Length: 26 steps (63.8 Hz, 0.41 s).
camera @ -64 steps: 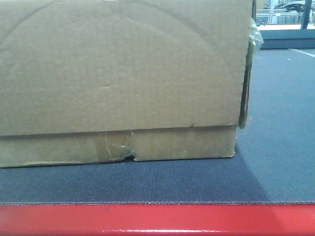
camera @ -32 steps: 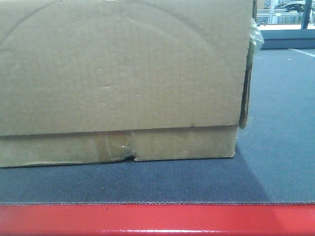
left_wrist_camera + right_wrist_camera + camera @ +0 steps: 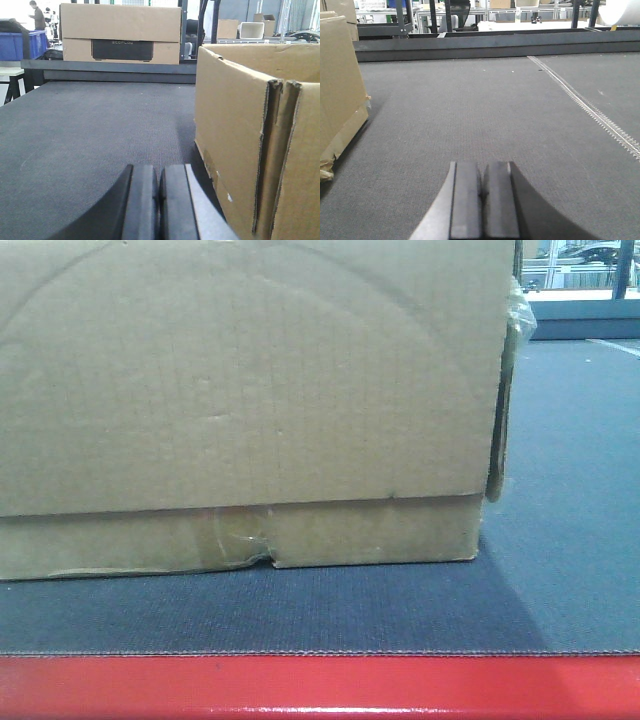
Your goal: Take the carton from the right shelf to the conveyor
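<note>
A large brown carton (image 3: 240, 400) stands on the grey conveyor belt (image 3: 560, 540) and fills most of the front view. In the left wrist view its open-topped corner (image 3: 240, 130) is to the right of my left gripper (image 3: 159, 172), which is shut, empty and low over the belt. In the right wrist view the carton's corner (image 3: 337, 85) is at the far left, and my right gripper (image 3: 482, 170) is shut, empty and apart from it over the belt.
A red rail (image 3: 320, 685) runs along the belt's near edge. A second carton with a black label (image 3: 120, 35) stands beyond the belt's far rail. A belt seam (image 3: 590, 107) runs diagonally at the right. A blue crate (image 3: 22, 42) sits far left.
The carton's right edge has not moved in the front view. Nothing has visibly changed.
</note>
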{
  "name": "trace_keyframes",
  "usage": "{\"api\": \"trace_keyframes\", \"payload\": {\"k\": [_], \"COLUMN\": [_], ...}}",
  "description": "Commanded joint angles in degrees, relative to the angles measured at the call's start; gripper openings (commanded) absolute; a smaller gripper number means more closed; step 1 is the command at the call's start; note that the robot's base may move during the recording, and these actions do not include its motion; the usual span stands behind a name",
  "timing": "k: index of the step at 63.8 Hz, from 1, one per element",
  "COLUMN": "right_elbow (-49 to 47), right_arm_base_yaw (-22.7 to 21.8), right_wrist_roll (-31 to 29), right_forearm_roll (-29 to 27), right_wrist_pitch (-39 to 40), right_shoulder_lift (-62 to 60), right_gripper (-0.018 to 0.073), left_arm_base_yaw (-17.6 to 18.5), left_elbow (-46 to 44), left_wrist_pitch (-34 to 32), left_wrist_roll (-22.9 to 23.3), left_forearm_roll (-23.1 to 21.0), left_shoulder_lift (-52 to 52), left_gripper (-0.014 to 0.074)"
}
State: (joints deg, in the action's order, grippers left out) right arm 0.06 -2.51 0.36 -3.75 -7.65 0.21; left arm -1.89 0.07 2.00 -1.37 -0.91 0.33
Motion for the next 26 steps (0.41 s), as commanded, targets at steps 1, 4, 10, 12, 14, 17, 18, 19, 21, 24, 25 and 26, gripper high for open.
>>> {"api": "trace_keyframes", "payload": {"k": [1, 4, 10, 12, 14, 17, 18, 19, 21, 24, 25, 26], "right_elbow": [-0.06, -0.06, -0.06, -0.06, -0.06, -0.06, -0.06, -0.06, -0.06, -0.06, -0.06, -0.06], "right_arm_base_yaw": [-0.3, -0.3, -0.3, -0.3, -0.3, -0.3, -0.3, -0.3, -0.3, -0.3, -0.3, -0.3], "right_wrist_roll": [-0.36, -0.36, -0.36, -0.36, -0.36, -0.36, -0.36, -0.36, -0.36, -0.36, -0.36, -0.36], "right_forearm_roll": [0.59, 0.59, 0.59, 0.59, 0.59, 0.59, 0.59, 0.59, 0.59, 0.59, 0.59, 0.59], "right_wrist_pitch": [1.78, 1.78, 1.78, 1.78, 1.78, 1.78, 1.78, 1.78, 1.78, 1.78, 1.78, 1.78], "right_shoulder_lift": [-0.21, -0.21, -0.21, -0.21, -0.21, -0.21, -0.21, -0.21, -0.21, -0.21, -0.21, -0.21], "right_gripper": [-0.0073, -0.0073, -0.0073, -0.0073, -0.0073, -0.0073, -0.0073, -0.0073, -0.0073, -0.0073, -0.0073, -0.0073], "left_arm_base_yaw": [-0.13, -0.13, -0.13, -0.13, -0.13, -0.13, -0.13, -0.13, -0.13, -0.13, -0.13, -0.13], "left_elbow": [-0.07, -0.07, -0.07, -0.07, -0.07, -0.07, -0.07, -0.07, -0.07, -0.07, -0.07, -0.07], "left_wrist_pitch": [-1.34, -1.34, -1.34, -1.34, -1.34, -1.34, -1.34, -1.34, -1.34, -1.34, -1.34, -1.34], "left_wrist_roll": [-0.23, -0.23, -0.23, -0.23, -0.23, -0.23, -0.23, -0.23, -0.23, -0.23, -0.23, -0.23], "left_forearm_roll": [-0.44, -0.44, -0.44, -0.44, -0.44, -0.44, -0.44, -0.44, -0.44, -0.44, -0.44, -0.44], "left_shoulder_lift": [-0.33, -0.33, -0.33, -0.33, -0.33, -0.33, -0.33, -0.33, -0.33, -0.33, -0.33, -0.33], "left_gripper": [0.0013, 0.0013, 0.0013, 0.0013, 0.0013, 0.0013, 0.0013, 0.0013, 0.0013, 0.0013, 0.0013, 0.0013]}}
